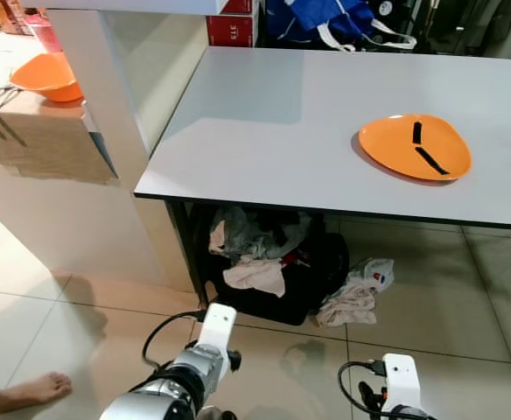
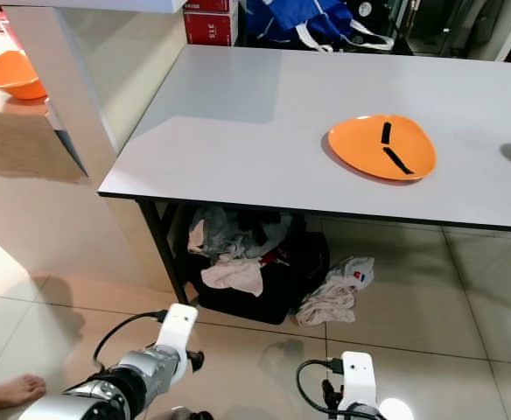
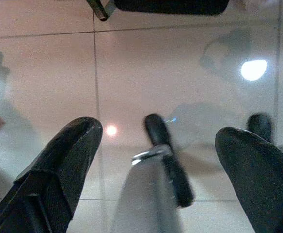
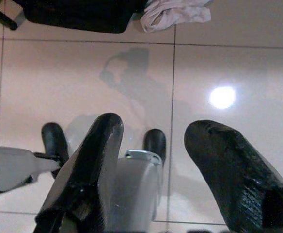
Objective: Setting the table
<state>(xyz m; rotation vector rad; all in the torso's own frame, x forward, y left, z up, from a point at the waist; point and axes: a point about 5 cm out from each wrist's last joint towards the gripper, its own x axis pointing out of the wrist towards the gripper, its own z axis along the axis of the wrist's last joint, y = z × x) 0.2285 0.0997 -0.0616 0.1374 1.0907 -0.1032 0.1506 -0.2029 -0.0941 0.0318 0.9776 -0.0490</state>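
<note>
Both arms hang low, left gripper and right gripper spread and empty, while the flat orange plastic plate on the grey table looks light, stiff and slick, best pinched at its rim.

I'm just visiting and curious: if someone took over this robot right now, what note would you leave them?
Left gripper and right gripper: both open, empty, hanging low over the floor tiles.
Orange plate lies on the grey table, with two black strips on it.
An orange bowl sits on a side counter to the left.
Done: one plate set.
Left: probably fetch the bowl and anything else.
</note>
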